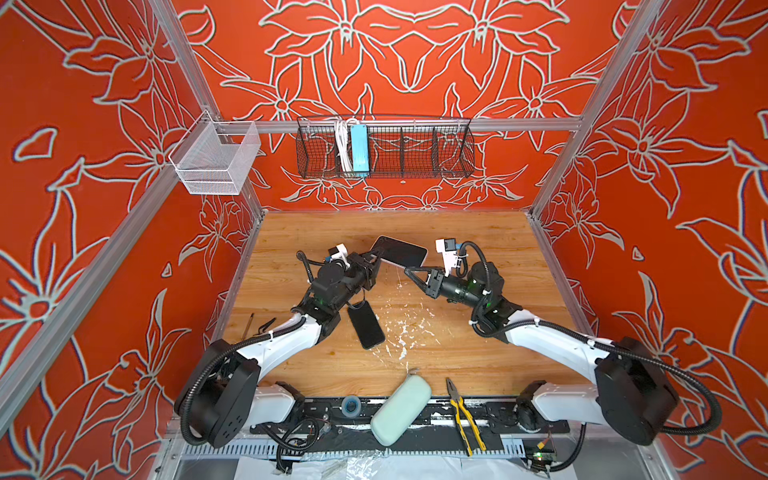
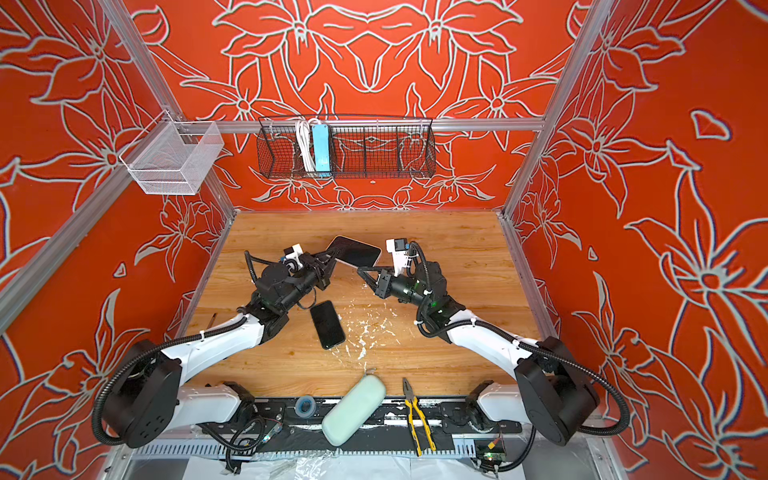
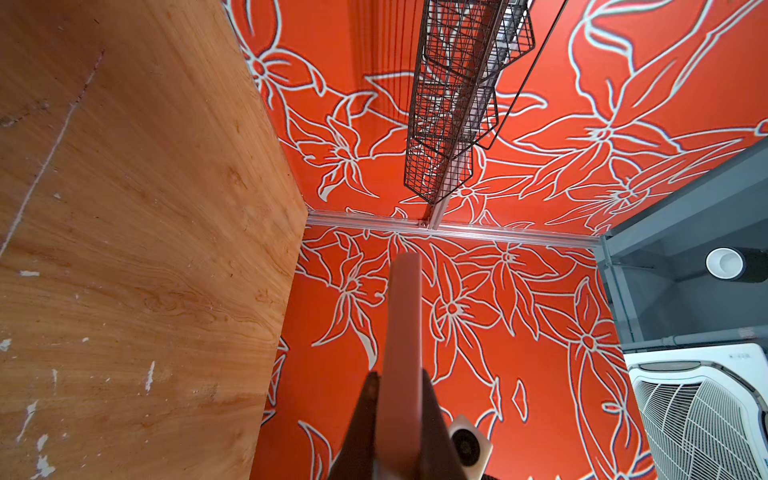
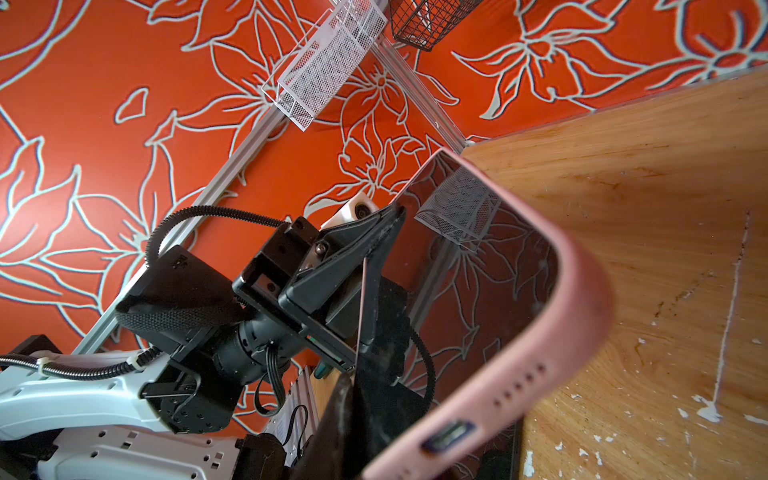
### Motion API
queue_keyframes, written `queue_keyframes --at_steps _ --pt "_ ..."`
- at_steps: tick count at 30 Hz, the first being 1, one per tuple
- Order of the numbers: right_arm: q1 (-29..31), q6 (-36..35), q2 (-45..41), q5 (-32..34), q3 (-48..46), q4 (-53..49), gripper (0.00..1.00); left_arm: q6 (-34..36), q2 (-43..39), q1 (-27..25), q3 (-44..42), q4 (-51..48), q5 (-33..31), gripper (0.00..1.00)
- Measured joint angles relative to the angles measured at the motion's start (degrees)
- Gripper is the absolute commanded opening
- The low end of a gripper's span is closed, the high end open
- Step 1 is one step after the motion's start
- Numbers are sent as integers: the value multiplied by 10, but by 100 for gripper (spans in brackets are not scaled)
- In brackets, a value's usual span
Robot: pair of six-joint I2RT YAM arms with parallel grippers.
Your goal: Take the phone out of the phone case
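Left end effector point(image 1: 375, 257) grips the cased phone point(image 1: 401, 250) in the air above the desk point(image 1: 457, 353). Right end effector point(image 1: 409, 271) touches the case point(image 4: 582, 299) corner; whether it grips, I cannot tell.

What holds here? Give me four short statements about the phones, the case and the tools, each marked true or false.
1. The left gripper holds the phone, in its pink case, clear of the table. True.
2. The phone is already out of the pink case. False: its screen sits inside the case.
3. A second black phone lies flat on the table. True.
4. The pliers sit in the black wire basket. False: they lie at the table's front edge.
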Motion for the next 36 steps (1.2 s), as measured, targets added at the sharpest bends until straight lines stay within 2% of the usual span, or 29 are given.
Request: queue_keyframes --at_steps 11,36 --pt "0 -47 0 7 -6 -20 24 3 -2 -2 0 -15 -4 0" --pt "5 -150 -7 34 -16 -63 17 -7 -2 -3 0 -27 -5 0"
